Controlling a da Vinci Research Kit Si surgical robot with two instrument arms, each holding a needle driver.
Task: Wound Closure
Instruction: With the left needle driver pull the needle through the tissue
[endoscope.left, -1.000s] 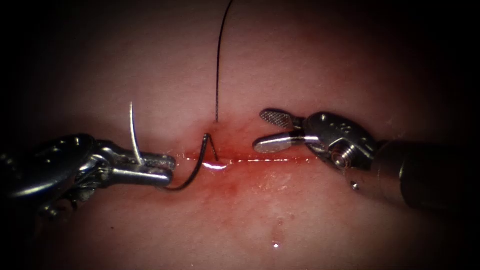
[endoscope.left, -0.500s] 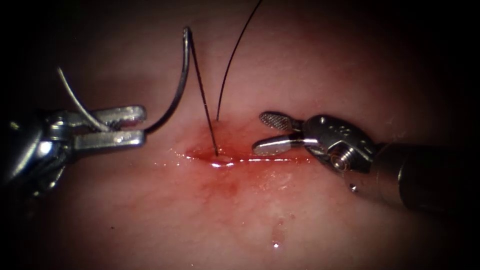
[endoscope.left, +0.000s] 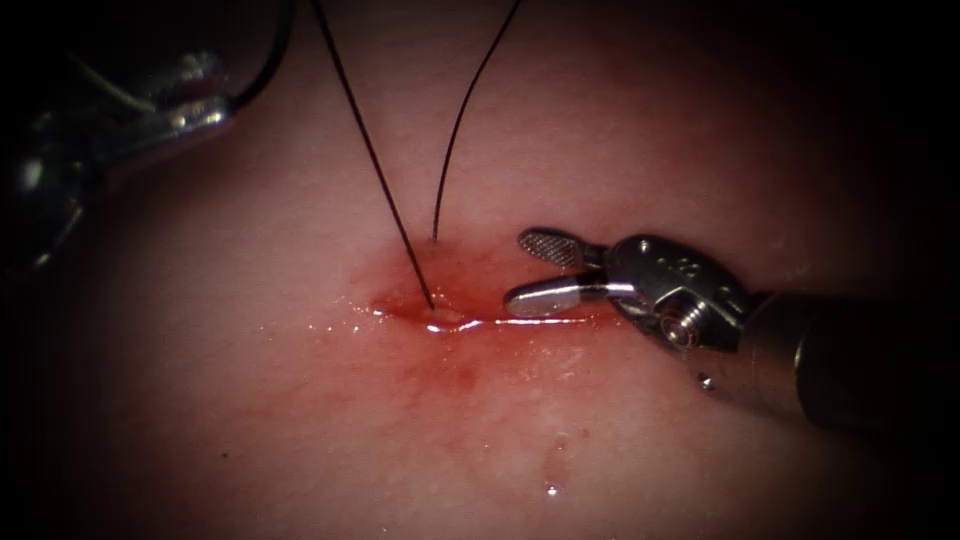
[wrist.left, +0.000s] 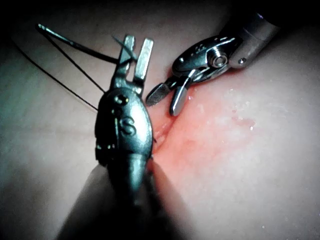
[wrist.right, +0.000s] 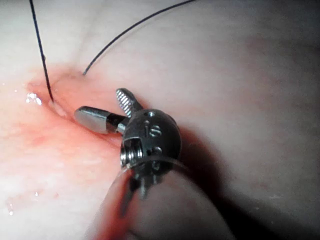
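- Where it lies well clear of the tissue (endoscope.left: 300, 420), the needle (wrist.left: 75, 45) shows as a thin, curved steel sliver with a bright point, gripped partway along its curve by the left tool (wrist.left: 134, 50), whose narrow jaws are closed on it.
- In the endoscope view that left tool (endoscope.left: 190, 105) sits far to the left and above the cut (endoscope.left: 520, 321).
- Two dark, fine strands of thread (endoscope.left: 375, 160) rise, one from the cut's left part, the other from the skin above the cut.
- The right tool (endoscope.left: 535, 270) rests just beside the cut, ridged jaws parted, holding nothing.
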